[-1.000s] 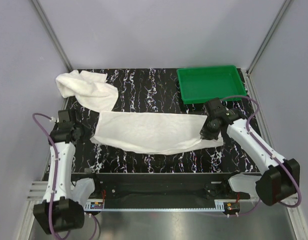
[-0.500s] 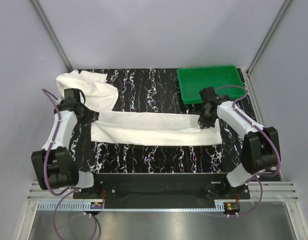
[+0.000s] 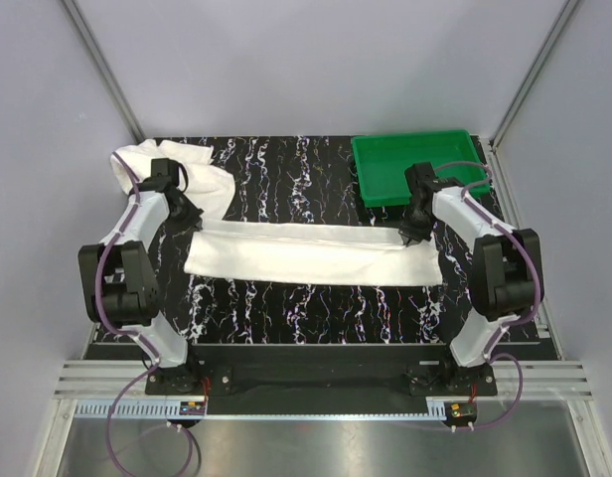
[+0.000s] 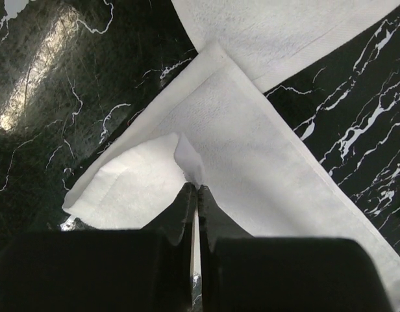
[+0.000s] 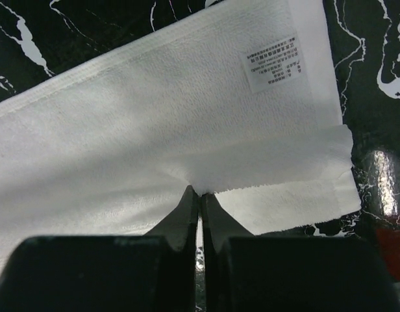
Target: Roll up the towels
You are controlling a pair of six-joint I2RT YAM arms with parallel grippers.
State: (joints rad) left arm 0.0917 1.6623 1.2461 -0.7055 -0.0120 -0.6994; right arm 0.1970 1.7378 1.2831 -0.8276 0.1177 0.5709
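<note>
The long white towel (image 3: 311,255) lies folded lengthwise across the middle of the black marbled table. My left gripper (image 3: 192,221) is shut on its far left corner; in the left wrist view the pinched cloth (image 4: 187,159) peaks at the left gripper's tips (image 4: 195,188). My right gripper (image 3: 413,237) is shut on the towel's far right edge, where the folded-over layer (image 5: 278,162) bunches at the right gripper's tips (image 5: 200,192). A label (image 5: 273,63) shows on the towel. The smaller towel (image 3: 177,174) lies crumpled at the back left, right behind my left arm.
A green plastic tray (image 3: 419,166) stands at the back right corner, just behind my right wrist. Grey walls close the table on three sides. Bare table (image 3: 306,313) lies between the long towel and the near edge.
Both arms have swung away from the near side toward the back, carrying the long towel's near edge over onto its far half. The towel is now a narrower, straighter strip.
</note>
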